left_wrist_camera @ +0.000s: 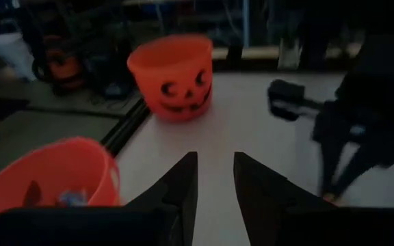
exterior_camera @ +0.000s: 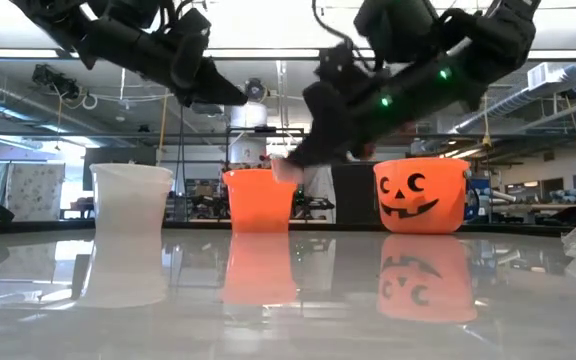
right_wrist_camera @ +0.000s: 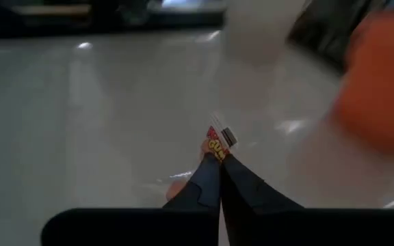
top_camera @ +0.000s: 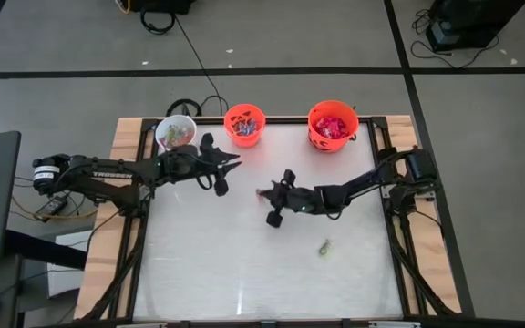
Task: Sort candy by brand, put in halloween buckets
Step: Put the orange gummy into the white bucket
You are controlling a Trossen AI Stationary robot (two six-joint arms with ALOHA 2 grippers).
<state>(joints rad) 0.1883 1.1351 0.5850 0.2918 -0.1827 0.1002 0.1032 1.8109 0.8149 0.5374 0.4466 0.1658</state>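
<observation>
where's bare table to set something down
Most of the table nearest the camera is bare, bordered by one green candy toward the right. The back edge is crowded: white bucket, small orange bucket, large orange bucket, with the left claw and right claw, pinching a candy, just before them.

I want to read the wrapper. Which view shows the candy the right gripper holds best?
The right wrist view: the candy sticks out of the shut right gripper, its red and yellow print facing the camera. The high view shows only a pink speck, the low view a pale blur, the left wrist view a dim orange bit.
</observation>
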